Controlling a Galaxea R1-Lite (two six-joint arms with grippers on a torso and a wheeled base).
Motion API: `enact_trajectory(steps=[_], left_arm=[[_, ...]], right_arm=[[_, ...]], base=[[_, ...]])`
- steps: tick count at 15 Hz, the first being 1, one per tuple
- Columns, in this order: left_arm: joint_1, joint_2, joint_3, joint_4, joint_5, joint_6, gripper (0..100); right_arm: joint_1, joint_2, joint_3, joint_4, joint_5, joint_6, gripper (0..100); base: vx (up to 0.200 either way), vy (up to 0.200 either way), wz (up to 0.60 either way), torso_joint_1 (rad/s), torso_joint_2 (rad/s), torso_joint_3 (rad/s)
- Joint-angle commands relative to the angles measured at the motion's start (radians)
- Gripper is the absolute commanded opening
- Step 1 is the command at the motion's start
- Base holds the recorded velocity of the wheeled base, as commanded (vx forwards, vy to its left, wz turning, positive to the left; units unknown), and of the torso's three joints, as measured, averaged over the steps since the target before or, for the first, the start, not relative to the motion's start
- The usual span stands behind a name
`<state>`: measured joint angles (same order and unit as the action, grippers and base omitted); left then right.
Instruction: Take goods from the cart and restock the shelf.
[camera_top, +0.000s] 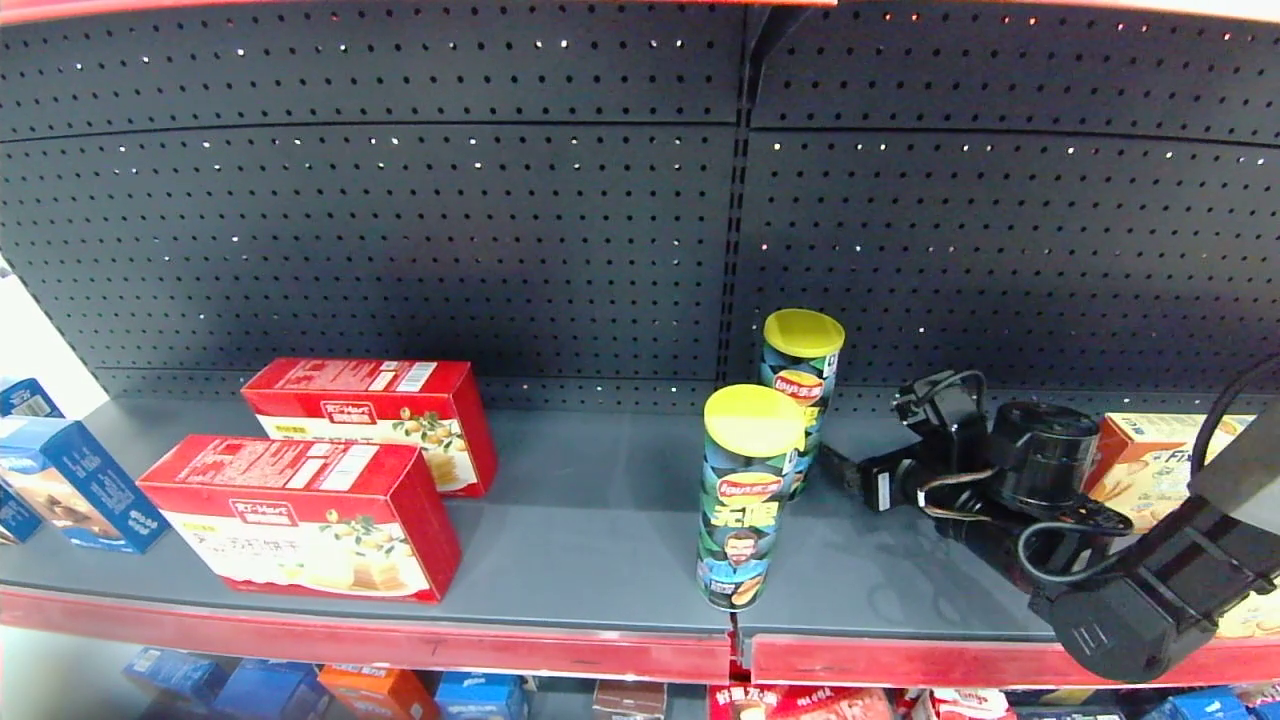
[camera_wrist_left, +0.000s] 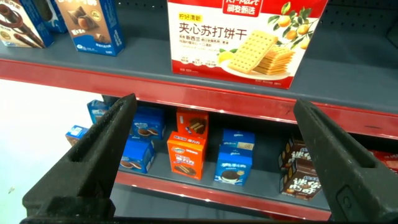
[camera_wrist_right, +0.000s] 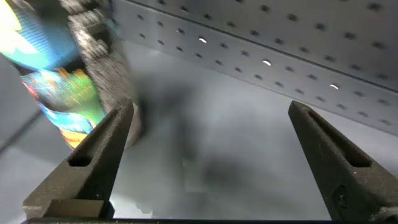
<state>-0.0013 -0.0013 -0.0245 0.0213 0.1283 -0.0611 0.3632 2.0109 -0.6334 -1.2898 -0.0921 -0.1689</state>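
Two chip cans with yellow lids stand upright on the grey shelf (camera_top: 600, 520), near its middle. The front can (camera_top: 750, 495) is close to the red shelf lip and the back can (camera_top: 800, 385) is just behind it. My right gripper (camera_top: 845, 470) lies low over the shelf just right of the back can, fingers pointing at it. In the right wrist view the gripper (camera_wrist_right: 211, 109) is open with bare shelf between its fingers, and a can (camera_wrist_right: 56, 81) stands beside one finger. My left gripper (camera_wrist_left: 212, 109) is open and holds nothing, in front of the shelf below its lip.
Two red cracker boxes (camera_top: 310, 515) (camera_top: 385, 420) lie on the left half of the shelf, with blue boxes (camera_top: 80, 485) at the far left. An orange and white box (camera_top: 1150, 470) sits behind my right arm. The shelf below holds blue and orange boxes (camera_wrist_left: 186, 146).
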Motion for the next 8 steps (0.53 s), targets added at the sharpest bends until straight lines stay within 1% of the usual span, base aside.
enact_trajectory(steps=[1, 8], left_arm=[[0.0, 0.001, 0.0, 0.0, 0.001, 0.0, 100], [0.001, 0.001, 0.0, 0.0, 0.001, 0.0, 100]], right_arm=[[0.017, 0.039, -0.031, 0.0, 0.002, 0.002, 100], [0.037, 0.049, -0.051, 0.003, 0.006, 0.002, 100]], base=[[0.0, 0.0, 0.0, 0.0, 0.0, 0.0], [0.0, 0.0, 0.0, 0.0, 0.0, 0.0]])
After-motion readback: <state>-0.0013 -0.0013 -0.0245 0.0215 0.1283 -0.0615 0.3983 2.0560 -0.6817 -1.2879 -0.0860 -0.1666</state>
